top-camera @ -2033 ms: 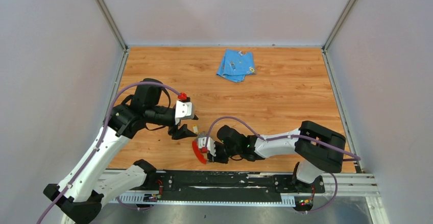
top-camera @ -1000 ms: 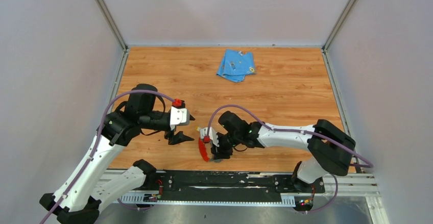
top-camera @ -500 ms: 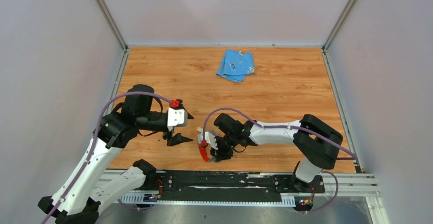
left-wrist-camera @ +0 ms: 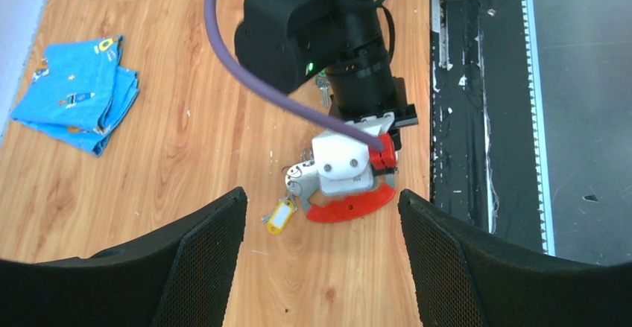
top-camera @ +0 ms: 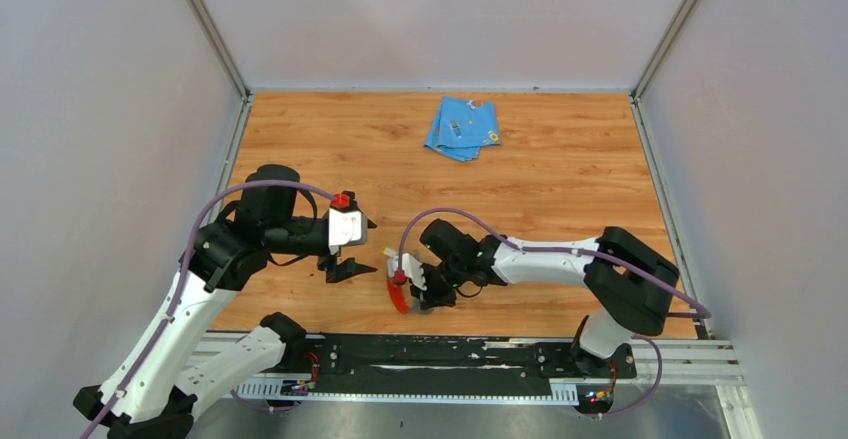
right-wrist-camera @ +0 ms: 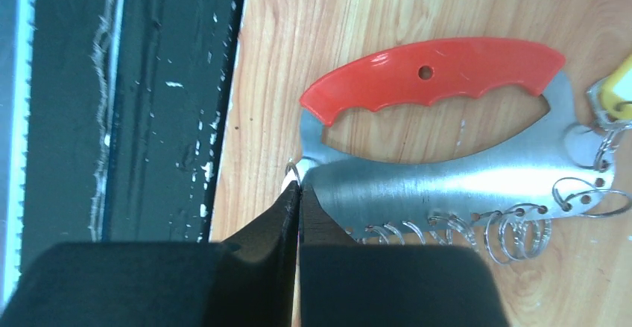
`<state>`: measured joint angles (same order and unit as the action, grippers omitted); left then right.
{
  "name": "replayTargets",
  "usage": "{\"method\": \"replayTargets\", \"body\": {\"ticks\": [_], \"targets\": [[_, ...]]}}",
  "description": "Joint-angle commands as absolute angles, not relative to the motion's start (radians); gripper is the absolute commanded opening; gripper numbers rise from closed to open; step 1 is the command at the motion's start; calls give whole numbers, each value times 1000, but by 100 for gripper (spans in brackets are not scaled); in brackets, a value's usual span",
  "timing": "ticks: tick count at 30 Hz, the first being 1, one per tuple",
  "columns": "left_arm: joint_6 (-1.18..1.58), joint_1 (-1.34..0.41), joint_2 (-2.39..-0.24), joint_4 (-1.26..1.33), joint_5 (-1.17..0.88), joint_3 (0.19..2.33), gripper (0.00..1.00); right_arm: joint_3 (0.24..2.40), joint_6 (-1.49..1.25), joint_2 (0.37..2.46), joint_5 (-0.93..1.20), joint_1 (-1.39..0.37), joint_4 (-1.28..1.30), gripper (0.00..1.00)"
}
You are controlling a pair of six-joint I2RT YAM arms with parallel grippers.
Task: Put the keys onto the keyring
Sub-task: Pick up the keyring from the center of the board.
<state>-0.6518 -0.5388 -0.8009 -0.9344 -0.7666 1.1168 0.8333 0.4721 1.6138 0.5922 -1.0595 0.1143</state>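
Your right claw [right-wrist-camera: 299, 190] has snapped together at a corner of the flat, red-handled steel keyring [right-wrist-camera: 447, 174]. It looks stiff, thin and slippery, so pinch its edge. Left claw [left-wrist-camera: 322, 200] stands apart.

Wooden table [top-camera: 560, 189], blue cloth [top-camera: 462, 127] at back, keyring [right-wrist-camera: 447, 170], yellow-tagged key [left-wrist-camera: 279, 216]

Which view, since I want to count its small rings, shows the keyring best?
The right wrist view: the keyring fills it, with red grip, metal plate and ring row plain. In the left wrist view the right gripper covers part of it; the top external view shows only a red sliver.
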Motion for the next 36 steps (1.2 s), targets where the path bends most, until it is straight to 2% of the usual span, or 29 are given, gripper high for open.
{"method": "replayTargets", "body": {"ticks": [1,10,27,30,34,36], "targets": [[-643,-534,-794,-948,-734,1135,78,805,364,1486,612,-1047,25,0],[-735,-534,-736,-946,-710,967,81,712,137,1263,624,-1022,-269,0],[-922,-534,-716,-941,-830,881,80,767,-129,1168,716,-1022,-504,1],[-903,-534,-718,-936,-845,914,76,788,-129,1159,718,-1022,-484,1],[-849,-534,-720,-934,-869,956,63,831,-137,1157,697,-1022,-419,1],[-804,-534,-717,-934,-909,969,61,873,-139,1166,657,-1026,-333,1]]}}
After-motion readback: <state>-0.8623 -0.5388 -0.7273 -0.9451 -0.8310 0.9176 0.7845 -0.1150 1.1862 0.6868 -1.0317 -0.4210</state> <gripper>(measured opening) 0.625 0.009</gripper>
